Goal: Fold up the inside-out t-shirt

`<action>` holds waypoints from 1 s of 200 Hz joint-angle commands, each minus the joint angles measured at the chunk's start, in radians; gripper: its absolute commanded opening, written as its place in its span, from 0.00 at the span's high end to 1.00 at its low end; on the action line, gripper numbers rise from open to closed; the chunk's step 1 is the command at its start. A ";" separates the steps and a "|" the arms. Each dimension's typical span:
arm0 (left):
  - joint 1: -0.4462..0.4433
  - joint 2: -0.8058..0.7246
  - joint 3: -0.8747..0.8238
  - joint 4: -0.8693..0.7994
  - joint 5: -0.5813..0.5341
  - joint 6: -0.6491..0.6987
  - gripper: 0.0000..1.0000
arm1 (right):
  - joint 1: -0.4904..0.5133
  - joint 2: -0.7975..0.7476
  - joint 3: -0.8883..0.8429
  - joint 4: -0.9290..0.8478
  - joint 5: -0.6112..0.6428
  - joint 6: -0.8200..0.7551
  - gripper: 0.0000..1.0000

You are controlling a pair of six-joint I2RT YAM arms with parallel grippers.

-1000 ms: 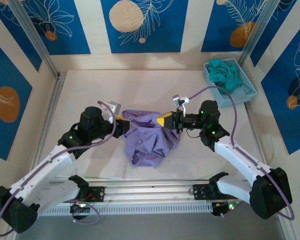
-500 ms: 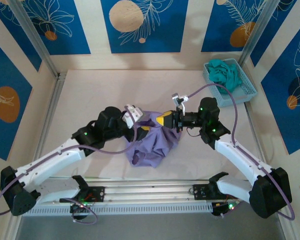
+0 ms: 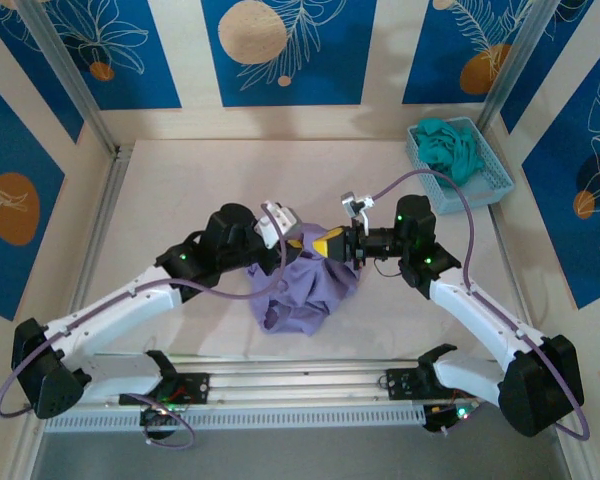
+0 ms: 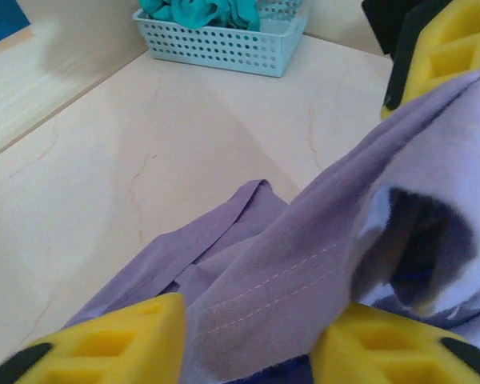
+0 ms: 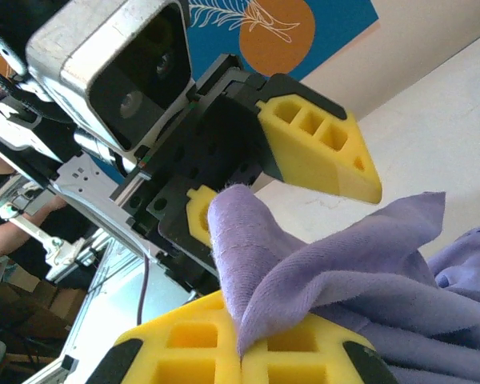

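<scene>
The inside-out t-shirt is a lavender heap at the table's middle, its top edge lifted. My right gripper is shut on a fold of that edge, which stands up out of the closed yellow pads. My left gripper faces it closely. Its jaws are open, and a stitched hem of the t-shirt lies in the gap between the two yellow fingers. The left gripper's fingers bracket the raised fold. The shirt's label and print are hidden.
A light blue basket holding a teal garment stands at the back right; the same basket appears far beyond the shirt. Metal frame rails run along the table's left side and front edge.
My left arm has swung right over the shirt's top until its gripper meets the right gripper. Its jaws now straddle the lifted hem. The right gripper has held still, shut on the fabric.
</scene>
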 commanded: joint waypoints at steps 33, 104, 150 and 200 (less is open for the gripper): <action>0.008 0.018 0.078 -0.042 0.232 -0.119 1.00 | -0.048 -0.024 0.066 -0.164 -0.005 -0.072 1.00; 0.012 -0.009 0.011 0.203 0.539 -0.640 1.00 | -0.086 0.042 0.189 -0.539 0.368 -0.078 0.81; 0.013 0.023 0.017 0.214 0.424 -0.665 1.00 | -0.087 -0.027 0.190 -0.698 0.432 -0.143 0.69; 0.016 -0.006 -0.024 0.181 0.378 -0.539 1.00 | -0.018 -0.243 0.024 -0.617 0.398 -0.212 0.60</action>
